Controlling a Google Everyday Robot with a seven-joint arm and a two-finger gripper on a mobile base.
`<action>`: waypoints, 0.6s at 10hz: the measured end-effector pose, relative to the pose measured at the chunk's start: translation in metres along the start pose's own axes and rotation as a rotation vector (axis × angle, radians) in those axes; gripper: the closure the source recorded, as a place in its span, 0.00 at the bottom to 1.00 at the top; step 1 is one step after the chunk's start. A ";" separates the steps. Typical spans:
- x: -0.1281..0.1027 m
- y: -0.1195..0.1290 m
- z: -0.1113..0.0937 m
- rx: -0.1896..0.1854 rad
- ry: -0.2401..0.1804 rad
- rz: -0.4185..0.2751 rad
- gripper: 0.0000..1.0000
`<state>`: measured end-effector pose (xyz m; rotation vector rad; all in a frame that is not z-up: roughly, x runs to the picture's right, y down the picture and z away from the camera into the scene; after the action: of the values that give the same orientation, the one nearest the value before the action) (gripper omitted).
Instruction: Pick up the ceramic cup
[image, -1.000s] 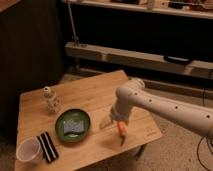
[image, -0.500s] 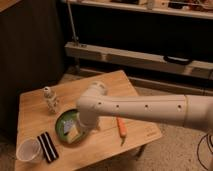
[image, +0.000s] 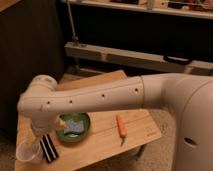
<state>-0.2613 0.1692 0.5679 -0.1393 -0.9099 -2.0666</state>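
The ceramic cup (image: 26, 152) is a small pale round cup with a wide mouth. It stands at the front left corner of the wooden table (image: 100, 142). My white arm reaches across the view from the right and bends down at the left. My gripper (image: 39, 134) hangs at its end, just above and to the right of the cup, and the wrist hides most of it. Nothing shows in its grasp.
A black striped bar (image: 48, 147) lies right beside the cup. A green plate (image: 80, 135) holds a grey-blue pad (image: 74, 126). An orange carrot (image: 120, 126) lies on the right part of the table. The arm hides the slim white spotted figure. Dark shelving stands behind the table.
The arm has swung left across the table, from over the carrot, past the plate, to above the cup. The view is unchanged. The cup, plate and carrot have not moved.
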 end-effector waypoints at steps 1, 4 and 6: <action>0.004 -0.003 -0.002 -0.003 -0.010 -0.006 0.20; 0.013 -0.003 0.018 -0.008 -0.030 -0.018 0.20; 0.022 0.005 0.057 -0.005 -0.018 -0.030 0.20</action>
<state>-0.2838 0.1897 0.6212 -0.1480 -0.9234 -2.0981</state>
